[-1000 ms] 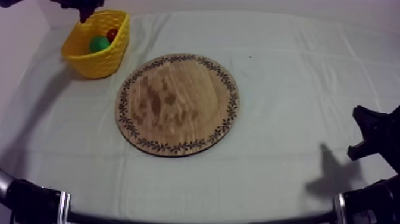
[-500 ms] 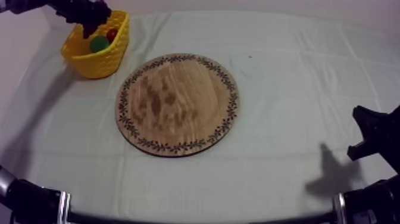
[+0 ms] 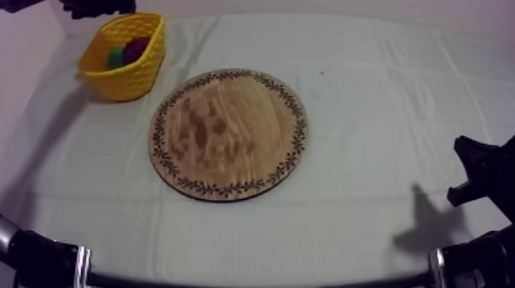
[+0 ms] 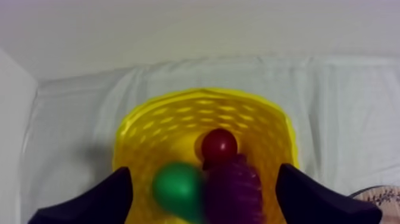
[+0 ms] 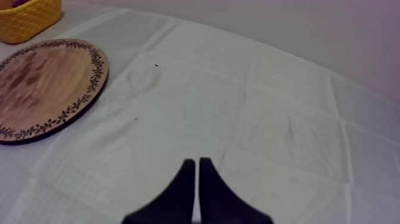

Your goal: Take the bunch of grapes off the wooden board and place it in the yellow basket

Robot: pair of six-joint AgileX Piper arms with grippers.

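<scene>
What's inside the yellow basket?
The grapes, a small red fruit and a green fruit. They cover part of the basket floor, so anything underneath is hidden.

My left arm [image 3: 27, 4] shows at about eleven o'clock in the top view. The left gripper [image 3: 100, 8] at its end is a dark shape there, probably hanging well above table height. Seen from the wrist, its fingers [image 4: 89, 202] stand wide apart, gripping nothing. The right gripper [image 3: 477, 173] sits low at four o'clock, its fingers [image 5: 184, 190] pressed together into a narrow wedge.

creased grey-white tablecloth [image 3: 383, 115], plain pale wall [image 4: 196, 30] behind it, soft even light, faint shadows
</scene>
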